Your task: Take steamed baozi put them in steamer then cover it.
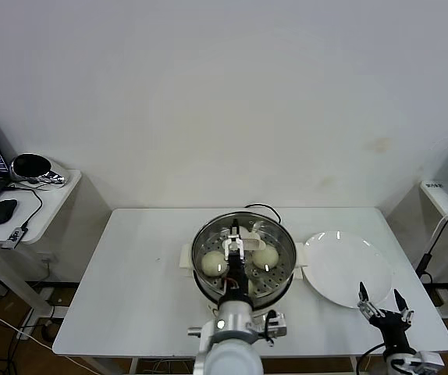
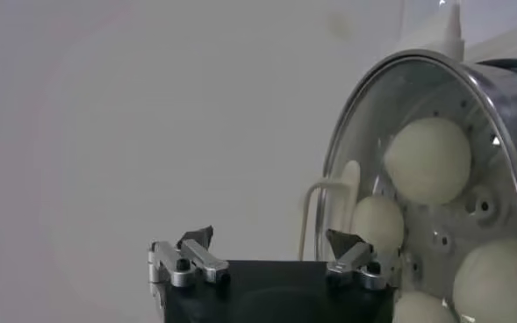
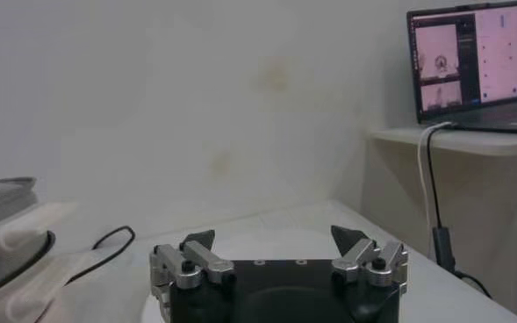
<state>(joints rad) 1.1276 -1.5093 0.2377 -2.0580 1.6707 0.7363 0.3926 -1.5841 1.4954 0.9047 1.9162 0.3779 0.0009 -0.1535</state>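
The steamer (image 1: 280,236) stands mid-table, a shiny steel pot on a white base. A clear lid with a white handle (image 1: 236,247) lies over it. Several cream-white baozi show through it; I see one on the left (image 1: 211,262) and one on the right (image 1: 266,256), and the arm hides the rest. My left gripper (image 1: 236,251) is open and empty right above the lid, at its handle. In the left wrist view the gripper (image 2: 271,237) is open, with the handle (image 2: 315,215) and baozi (image 2: 427,161) beyond it. My right gripper (image 1: 380,301) is open and empty by the plate's front edge.
An empty flat white plate (image 1: 341,266) lies right of the steamer. A black cable (image 3: 109,241) runs behind the steamer base. Side tables stand at both sides, the left with a mouse (image 1: 2,211), the right with a laptop (image 3: 473,57).
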